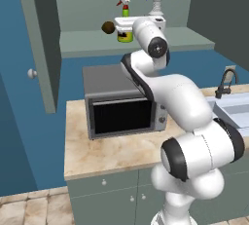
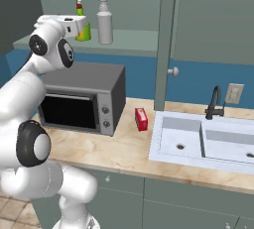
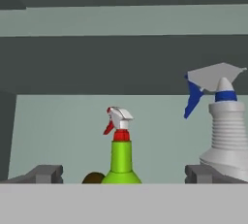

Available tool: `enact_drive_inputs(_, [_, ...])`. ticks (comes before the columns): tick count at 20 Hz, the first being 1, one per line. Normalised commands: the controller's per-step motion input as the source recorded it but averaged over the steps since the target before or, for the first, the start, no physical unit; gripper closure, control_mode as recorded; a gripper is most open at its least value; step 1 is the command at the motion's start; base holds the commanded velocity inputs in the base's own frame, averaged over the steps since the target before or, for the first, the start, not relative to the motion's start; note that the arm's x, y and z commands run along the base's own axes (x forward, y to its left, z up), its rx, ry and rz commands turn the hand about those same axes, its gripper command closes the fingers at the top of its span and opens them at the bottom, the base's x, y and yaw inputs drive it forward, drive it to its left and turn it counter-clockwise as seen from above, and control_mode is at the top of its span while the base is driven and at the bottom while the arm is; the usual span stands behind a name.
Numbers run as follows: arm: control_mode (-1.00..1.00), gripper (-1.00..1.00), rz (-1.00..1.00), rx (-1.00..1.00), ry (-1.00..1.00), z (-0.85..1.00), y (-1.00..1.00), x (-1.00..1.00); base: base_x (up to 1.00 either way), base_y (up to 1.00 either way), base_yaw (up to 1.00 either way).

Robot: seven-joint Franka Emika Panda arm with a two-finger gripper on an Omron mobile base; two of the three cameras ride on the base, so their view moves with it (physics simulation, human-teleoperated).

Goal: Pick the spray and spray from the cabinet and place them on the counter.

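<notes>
The cabinet (image 1: 53,44) hangs open on the wall, and both bottles stand inside it on its bottom shelf. The green spray (image 3: 120,155) is the short one, with a red and white top and a yellow label. The grey-white spray (image 3: 225,131) is the tall one, with a blue and white top. It stands just beside the green spray, a little nearer the front of the cabinet. A small brown ball (image 1: 108,27) sits on the same shelf, on the other side of the green spray.

The gripper (image 3: 123,174) is up at the front of the cabinet, right in front of the green spray. Its two fingers (image 3: 46,173) are spread as wide as they go, one on each side of the green bottle's neck. They hold nothing.

Under the cabinet lies the counter (image 2: 124,148). A grey toaster oven (image 2: 84,99) stands on it, straight below the bottles. A flat red box (image 2: 141,119) and the sink (image 2: 198,141) are on the counter too, below the cabinet's open door.
</notes>
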Motion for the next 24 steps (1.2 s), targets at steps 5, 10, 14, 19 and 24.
enact_drive_inputs(5, [-1.00,-1.00,0.00,0.00,0.00,0.00,0.02,0.15,0.00,0.00,0.00])
enact_drive_inputs(10, [-1.00,-1.00,0.00,0.00,0.00,0.00,0.05,0.15,0.00,0.00,0.00])
enact_drive_inputs(14, [-1.00,-1.00,-0.01,0.00,0.00,0.00,0.08,0.07,0.00,0.00,0.00])
enact_drive_inputs(19, [-1.00,-1.00,-0.01,0.00,0.00,0.00,0.10,0.09,0.00,0.00,0.00])
enact_drive_inputs(24, [-1.00,-1.00,0.00,0.00,0.00,0.00,0.06,0.16,0.00,0.00,0.00])
